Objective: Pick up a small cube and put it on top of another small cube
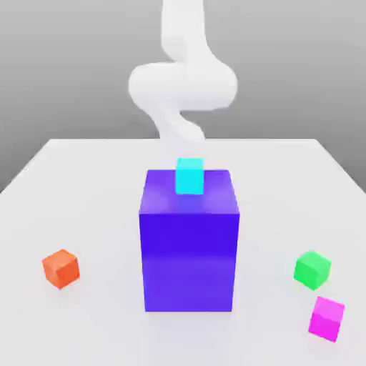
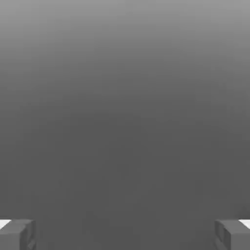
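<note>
The small magenta-pink cube [image 1: 327,318] sits on the white table near the front, at the exterior view's right. A green cube [image 1: 312,269] rests just behind it, a short gap apart. An orange cube [image 1: 61,268] lies at the exterior view's left. A cyan cube [image 1: 189,176] stands on top of a tall purple block [image 1: 189,250] in the middle. My white arm [image 1: 182,86] curls up behind that block, far from the magenta cube. In the hand view my gripper [image 2: 125,234] is open, its grey fingertips [image 2: 19,234] wide apart with nothing between them, facing plain grey background.
The tall purple block stands between the arm and the front of the table. The table's white surface [image 1: 93,186] spreads out around the block on both sides, with its edges running back at the far left and right.
</note>
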